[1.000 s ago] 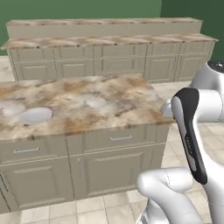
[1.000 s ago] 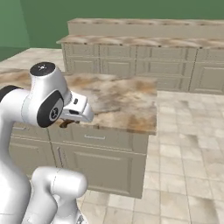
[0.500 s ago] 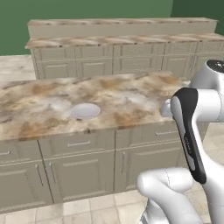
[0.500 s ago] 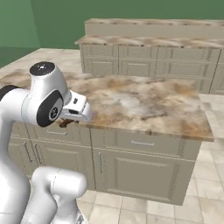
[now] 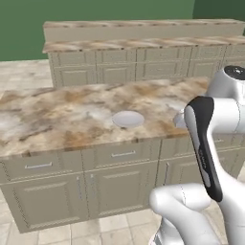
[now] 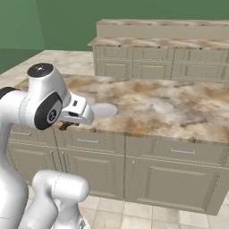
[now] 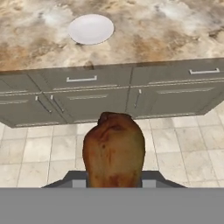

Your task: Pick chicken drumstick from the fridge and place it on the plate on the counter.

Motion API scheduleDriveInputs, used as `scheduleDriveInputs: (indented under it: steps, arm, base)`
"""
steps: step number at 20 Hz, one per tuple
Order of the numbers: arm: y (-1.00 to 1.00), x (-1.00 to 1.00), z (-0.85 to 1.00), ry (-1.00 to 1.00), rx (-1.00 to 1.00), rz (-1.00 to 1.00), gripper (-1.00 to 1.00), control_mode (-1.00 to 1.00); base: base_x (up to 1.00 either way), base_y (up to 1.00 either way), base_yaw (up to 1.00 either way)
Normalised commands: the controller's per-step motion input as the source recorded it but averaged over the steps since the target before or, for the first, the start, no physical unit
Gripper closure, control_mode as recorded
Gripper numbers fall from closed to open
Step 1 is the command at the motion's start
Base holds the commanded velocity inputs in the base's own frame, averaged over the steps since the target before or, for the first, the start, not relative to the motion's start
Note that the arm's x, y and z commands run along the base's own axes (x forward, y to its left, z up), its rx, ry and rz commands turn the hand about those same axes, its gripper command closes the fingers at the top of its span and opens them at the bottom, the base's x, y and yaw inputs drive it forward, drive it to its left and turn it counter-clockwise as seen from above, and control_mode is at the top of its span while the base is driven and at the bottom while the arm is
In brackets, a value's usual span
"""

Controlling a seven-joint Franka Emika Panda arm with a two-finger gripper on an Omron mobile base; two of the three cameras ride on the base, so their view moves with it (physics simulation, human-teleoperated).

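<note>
My gripper (image 7: 113,177) is shut on the chicken drumstick (image 7: 114,148), an orange-brown lump that hides the fingertips in the hand view. It hangs over the tiled floor, in front of the counter's cabinets. The small white plate (image 7: 91,29) lies on the marbled counter (image 7: 157,39), ahead of the gripper and slightly left. In the right base view the gripper (image 6: 67,125) sits at the counter's near edge with a brown bit of the drumstick (image 6: 63,127) under the hand, and the plate (image 6: 103,110) is just beyond it. The plate (image 5: 128,119) lies near the counter's (image 5: 57,119) front edge. The fridge is out of view.
Beige drawers and doors with silver handles (image 7: 82,79) run under the counter. A longer back-wall counter (image 5: 143,45) with cabinets stands behind it against a green wall. Tiled floor (image 7: 175,144) lies below the gripper.
The whole picture has shifted because the base has driven along the island, bringing the plate closer to the arm. The gripper still holds the drumstick.
</note>
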Motion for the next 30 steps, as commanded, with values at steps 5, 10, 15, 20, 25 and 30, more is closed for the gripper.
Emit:
scheduleDriveInputs:
  steps: [5,10,15,20,25,30]
  arm:
    - [0.0,0.0,0.0,0.0,0.0,0.0,1.0,1.0]
    - [0.0,0.0,0.0,0.0,0.0,0.0,1.0,1.0]
    - [0.0,0.33,-0.02,0.0,0.0,0.0,1.0,-1.0]
    - [0.0,0.91,-0.04,0.05,0.0,0.0,1.0,-1.0]
    - [0.31,1.0,-0.37,0.31,0.0,0.0,1.0,-1.0]
    - [0.41,1.0,-0.78,0.22,0.0,0.0,1.0,-1.0]
  base:
    - [0.77,0.27,-0.05]
    - [0.6,0.0,0.01]
    - [0.06,0.0,0.01]
    - [0.0,0.0,0.0]
    - [0.0,0.0,0.0]
    - [0.0,0.0,0.0]
